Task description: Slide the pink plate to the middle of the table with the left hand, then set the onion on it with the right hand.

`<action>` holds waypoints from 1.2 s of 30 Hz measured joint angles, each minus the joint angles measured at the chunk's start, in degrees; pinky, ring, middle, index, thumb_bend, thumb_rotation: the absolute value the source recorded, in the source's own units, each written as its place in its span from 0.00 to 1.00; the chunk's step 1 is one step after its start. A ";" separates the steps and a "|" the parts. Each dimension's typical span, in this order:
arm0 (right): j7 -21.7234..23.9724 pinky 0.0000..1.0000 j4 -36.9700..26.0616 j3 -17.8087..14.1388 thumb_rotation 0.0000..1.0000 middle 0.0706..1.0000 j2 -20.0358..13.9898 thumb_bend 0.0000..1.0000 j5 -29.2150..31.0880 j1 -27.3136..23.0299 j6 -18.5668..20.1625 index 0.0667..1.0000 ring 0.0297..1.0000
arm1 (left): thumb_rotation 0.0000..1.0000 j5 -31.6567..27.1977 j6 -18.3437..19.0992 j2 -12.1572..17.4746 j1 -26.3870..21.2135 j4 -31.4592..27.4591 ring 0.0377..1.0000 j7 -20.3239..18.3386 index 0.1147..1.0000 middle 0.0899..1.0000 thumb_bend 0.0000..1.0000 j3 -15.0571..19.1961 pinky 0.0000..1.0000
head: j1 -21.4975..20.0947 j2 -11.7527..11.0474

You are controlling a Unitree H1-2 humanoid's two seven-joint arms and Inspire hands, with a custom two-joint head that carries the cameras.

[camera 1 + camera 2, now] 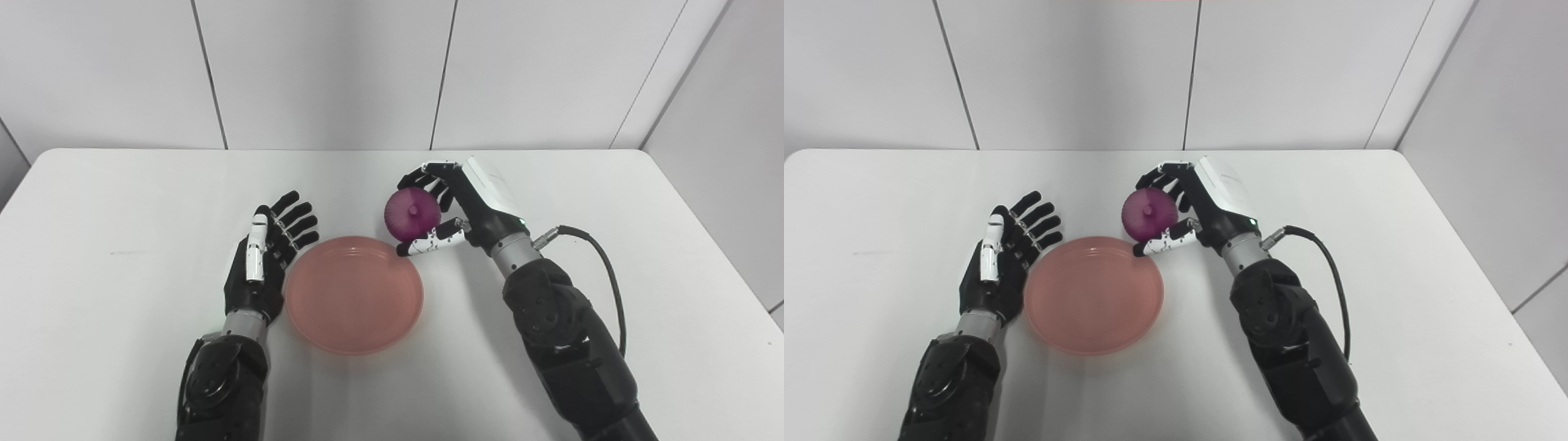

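A round pink plate (354,294) lies near the middle of the white table (98,202), nothing on it. My left hand (266,254) rests at the plate's left rim, fingers spread and pointing away, holding nothing. My right hand (456,205) is shut on a purple onion (411,213), fingers over its far side and thumb under its near side. The onion hangs above the table just beyond the plate's far right rim, and the thumb tip reaches over that rim.
A black cable (603,263) loops off the right wrist toward the table's right side. White wall panels stand behind the table's far edge.
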 measured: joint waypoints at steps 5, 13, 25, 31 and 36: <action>0.01 0.39 0.03 1.17 0.14 0.50 0.52 0.52 -0.44 -0.07 -0.05 0.45 0.44 | 1.00 0.29 0.05 -0.52 0.01 0.04 0.76 0.01 0.73 0.75 0.38 -0.55 0.72 | 1.15 0.00; 1.49 0.38 0.47 2.66 0.14 0.51 1.72 0.52 -0.36 -0.47 -0.05 0.45 0.44 | 1.00 0.70 0.10 -0.63 0.01 0.03 0.75 0.08 0.72 0.74 0.37 -0.73 0.72 | 1.59 0.09; 1.91 0.37 2.79 4.87 0.14 0.51 3.14 0.52 -0.56 -0.45 -0.07 0.45 0.44 | 1.00 0.72 0.53 -0.87 0.01 -0.20 0.76 0.47 0.72 0.74 0.37 -0.65 0.73 | 1.94 0.26; 2.09 0.38 3.09 5.90 0.14 0.52 3.43 0.52 -0.70 -0.18 -0.07 0.45 0.46 | 1.00 0.72 0.54 -0.87 0.01 -0.21 0.75 0.46 0.72 0.74 0.37 -0.65 0.73 | 2.03 0.35; 2.22 0.37 3.51 6.67 0.14 0.52 3.52 0.52 -0.59 0.05 -0.07 0.45 0.45 | 1.00 0.72 0.79 -0.87 0.01 -0.34 0.76 0.47 0.72 0.75 0.38 -0.65 0.74 | 2.03 0.53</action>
